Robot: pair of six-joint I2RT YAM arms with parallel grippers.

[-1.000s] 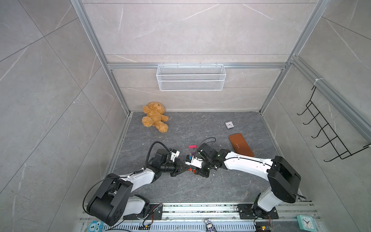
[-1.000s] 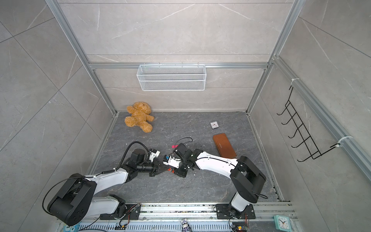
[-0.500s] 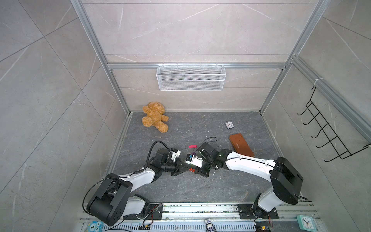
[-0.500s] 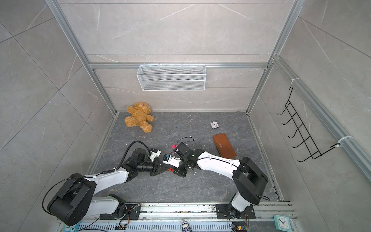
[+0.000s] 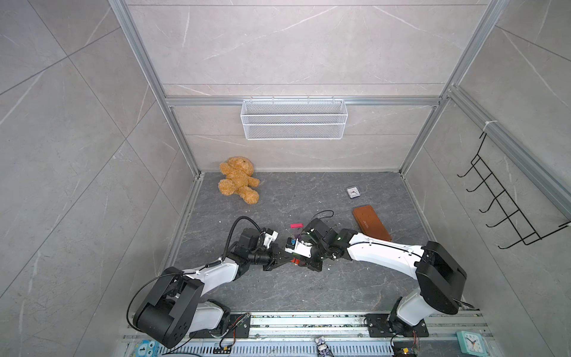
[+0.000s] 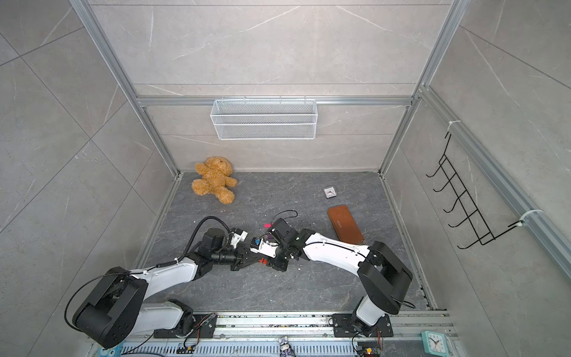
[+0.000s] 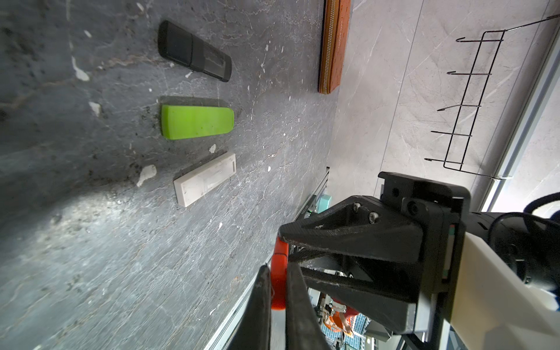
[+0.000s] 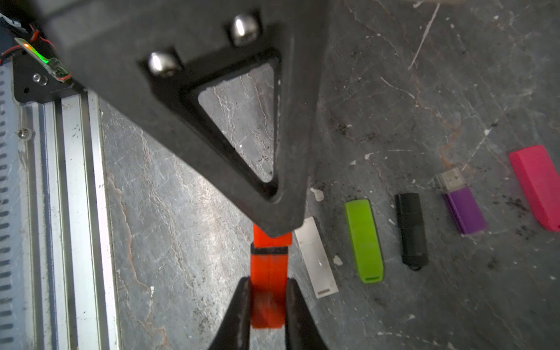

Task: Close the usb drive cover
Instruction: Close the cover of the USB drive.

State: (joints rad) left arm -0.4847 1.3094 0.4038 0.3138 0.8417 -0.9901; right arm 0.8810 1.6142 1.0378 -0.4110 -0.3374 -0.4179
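Both pairs of jaws are clamped shut on one object. Your right gripper [image 8: 268,282] pinches the longer body of the small orange plastic usb drive [image 8: 269,272], and your left gripper [image 7: 278,267] pinches the shorter end piece, which I take to be the short orange cover [image 8: 272,239]. The drive is held just beside the flat white rectangular stick [image 8: 316,257] and at an angle to it. It is clear of the dark grey veined floor [image 8: 181,212].

You look to be at the seating step. The cover is lined up on the body, with a thin dark seam showing between them. The next move calls for a short, straight push along the drive's length, keeping the two halves in line and untwisted. The pieces are hard, smooth, square-edged plastic, so they will likely slip if you skew them.

On the white stick's far side from the drive lie four more sticks in a row:
- a lime-green rounded stick [image 8: 365,242];
- a matte black stick [image 8: 411,230];
- a purple stick [image 8: 463,209] with its metal plug bare;
- a pink stick [image 8: 536,188].

A brown leather wallet [image 7: 335,45] with a zip edge lies well apart from the white stick.
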